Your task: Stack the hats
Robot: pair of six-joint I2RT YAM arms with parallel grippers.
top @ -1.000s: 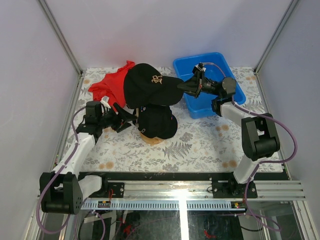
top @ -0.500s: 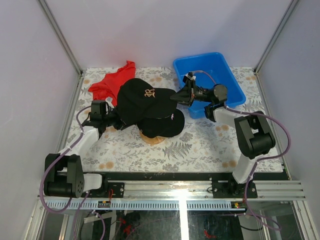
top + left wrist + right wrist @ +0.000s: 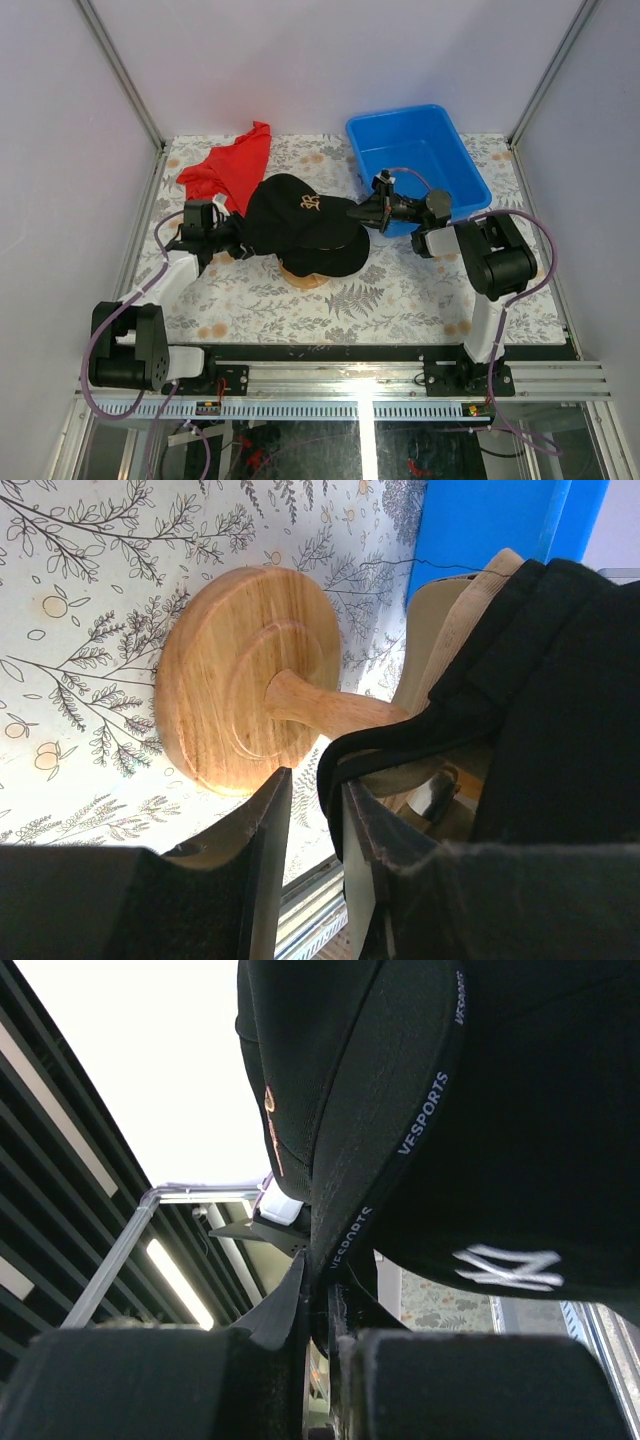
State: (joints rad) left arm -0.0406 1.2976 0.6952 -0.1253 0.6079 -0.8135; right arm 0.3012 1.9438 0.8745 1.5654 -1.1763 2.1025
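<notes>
The right claw (image 3: pixel 318 1300) clamped the top cap (image 3: pixel 295 208) by its brim, and the left claw (image 3: pixel 310 820) was closing on its rear. Level lowering would suit the stack (image 3: pixel 338 258).

Floral-print table (image 3: pixel 400 290) w/ red cloth (image 3: pixel 225 170), blue bin (image 3: pixel 400 112), wooden stand (image 3: pixel 240 680)

- You had at least two black caps (image 3: pixel 300 212); any further ones under them could not be counted.
- You had one wooden stand (image 3: pixel 240 680).
- You had one red cloth (image 3: pixel 228 168).
- You had one blue bin (image 3: pixel 420 150).
- You had two grippers: the left gripper (image 3: pixel 238 244) and the right gripper (image 3: pixel 358 212).
</notes>
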